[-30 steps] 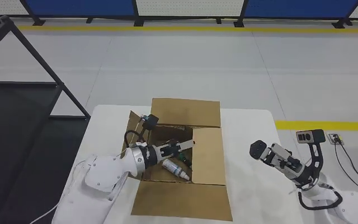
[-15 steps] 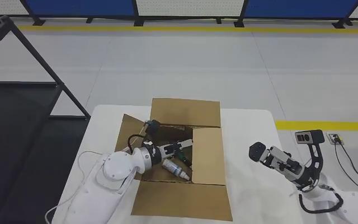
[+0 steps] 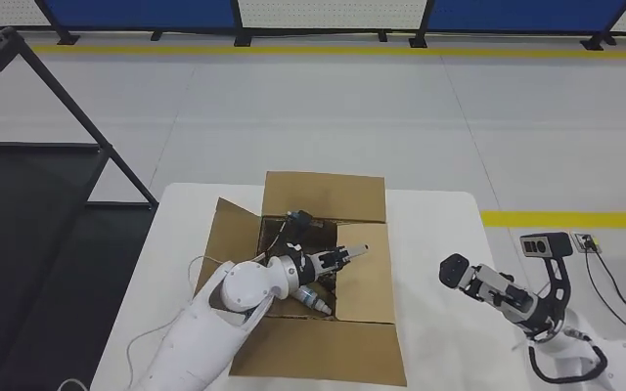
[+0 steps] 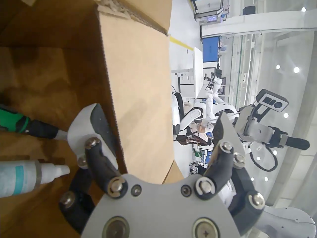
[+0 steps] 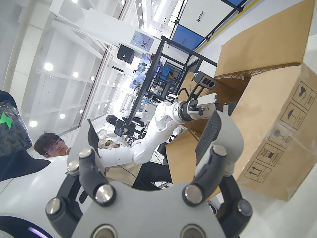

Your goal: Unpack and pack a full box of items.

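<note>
The box (image 3: 325,195), an open cardboard carton, sits at the middle of the white counter (image 3: 176,244), with flaps spread flat at 12 and 6 o'clock and its side flap (image 3: 364,279) at 3 o'clock leaning over the opening.

The left gripper (image 3: 347,256) has pushed across the opening toward 3 o'clock. A second ago it hung near the middle of the box, and now its tips are at the inner edge of the side flap. In the left wrist view the left gripper (image 4: 158,117) has its jaws spread wide with nothing held, and the side flap (image 4: 138,87) stands between the two fingers. Whether either finger touches the cardboard cannot be told. The arm behind it has swung in from 8 o'clock, and the flap at 9 o'clock, nearly upright a second ago, now leans outward.

A white bottle (image 4: 17,177) lies on its side on the box floor, in the same place as before (image 3: 311,298). A green-and-black item (image 4: 14,123) lies just beside it.

The right gripper (image 3: 452,269) hangs over the counter at 3 o'clock, well apart from the box, and has drifted slightly toward 5 o'clock. In its own wrist view the right gripper (image 5: 153,134) has its jaws wide apart and empty, facing the box (image 5: 272,125).
</note>
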Robot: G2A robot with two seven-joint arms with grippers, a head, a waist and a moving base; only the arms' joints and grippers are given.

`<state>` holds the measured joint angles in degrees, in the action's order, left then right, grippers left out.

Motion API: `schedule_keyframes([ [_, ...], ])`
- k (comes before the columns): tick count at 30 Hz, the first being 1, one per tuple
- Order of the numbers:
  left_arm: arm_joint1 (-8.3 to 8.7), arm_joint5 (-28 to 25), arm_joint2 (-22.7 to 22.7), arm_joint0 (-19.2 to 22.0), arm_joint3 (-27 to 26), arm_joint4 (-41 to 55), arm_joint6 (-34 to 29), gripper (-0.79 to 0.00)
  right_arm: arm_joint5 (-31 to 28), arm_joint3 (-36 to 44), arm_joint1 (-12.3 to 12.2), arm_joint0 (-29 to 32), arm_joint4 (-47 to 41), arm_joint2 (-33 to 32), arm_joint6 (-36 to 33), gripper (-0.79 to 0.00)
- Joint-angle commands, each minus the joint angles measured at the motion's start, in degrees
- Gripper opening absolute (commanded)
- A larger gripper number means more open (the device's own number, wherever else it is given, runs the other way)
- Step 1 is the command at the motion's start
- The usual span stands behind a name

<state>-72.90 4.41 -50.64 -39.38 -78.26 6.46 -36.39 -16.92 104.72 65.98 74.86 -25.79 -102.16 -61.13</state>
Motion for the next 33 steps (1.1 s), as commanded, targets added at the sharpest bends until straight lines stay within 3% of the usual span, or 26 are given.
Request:
schedule_keyframes([
  [1,-0.13,-0.7,-0.3,0.2,-0.7,0.3,0.5,0.0,-0.4,0.3,-0.1,0.4,0.1,-0.1,-0.5,0.0],
  [9,0.53,-2.2,-4.3,-2.4,-9.9,0.0,1.4,0.0,-2.6,2.4,-0.8,1.3,0.3,0.7,-3.8,0.0],
  [14,0.3,-3.0,-4.4,-3.5,-15.0,-0.6,3.8,0.0,-3.7,4.5,-1.2,2.0,-0.4,1.5,-7.5,0.0],
  [27,-2.8,-6.2,2.1,1.7,-10.6,0.3,7.8,0.0,-6.7,11.1,-1.6,5.7,3.8,5.7,-4.6,0.0],
  [33,-1.71,-7.4,-2.2,-1.4,-11.5,-2.3,6.0,0.0,-5.4,11.5,-1.9,6.4,6.2,6.3,-3.3,0.0],
])
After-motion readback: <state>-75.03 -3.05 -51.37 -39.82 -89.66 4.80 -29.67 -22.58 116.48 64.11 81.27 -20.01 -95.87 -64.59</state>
